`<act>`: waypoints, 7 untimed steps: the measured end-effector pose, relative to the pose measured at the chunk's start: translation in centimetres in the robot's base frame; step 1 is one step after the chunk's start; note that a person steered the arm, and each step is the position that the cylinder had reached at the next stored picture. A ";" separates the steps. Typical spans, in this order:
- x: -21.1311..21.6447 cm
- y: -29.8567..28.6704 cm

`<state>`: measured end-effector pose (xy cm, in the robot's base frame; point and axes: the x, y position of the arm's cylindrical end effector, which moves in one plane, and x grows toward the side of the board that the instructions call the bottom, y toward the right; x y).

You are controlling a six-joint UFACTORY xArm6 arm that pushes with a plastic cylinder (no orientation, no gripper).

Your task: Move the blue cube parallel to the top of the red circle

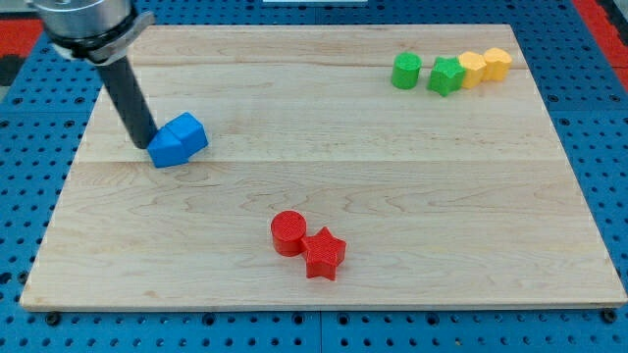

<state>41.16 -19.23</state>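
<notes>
Looking at the board, I see my tip (145, 144) touching, or almost touching, the left side of the blue triangle, which lies against the blue cube's lower left, near the view's left edge in the upper half of the wooden board (343, 176). The rod carries no jaws, so nothing can be spread or pinched; it only leans against the block.

The relation that matters is direction. The blue cube lies just to the view's right of my tip. The red circle (288, 233) sits well apart from it, toward the view's bottom and the view's right, and it touches the red star (325, 253) on its lower right side. In my judgement, the cube must travel to the right and somewhat down, until it stands near the upper side of the red circle. Since my tip is to the left of the cube, with the triangle between them, a push toward the right seems possible from here. The downward part probably needs contact more from the cube's upper left.

Far away, at the view's top right, stand a green cylinder (406, 71), a green star (445, 75) and two yellow blocks (486, 66) in a row. They look out of the way.
</notes>
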 end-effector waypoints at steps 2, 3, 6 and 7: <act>-3.5 8.9; -3.7 10.2; -1.0 13.9; -4.1 16.6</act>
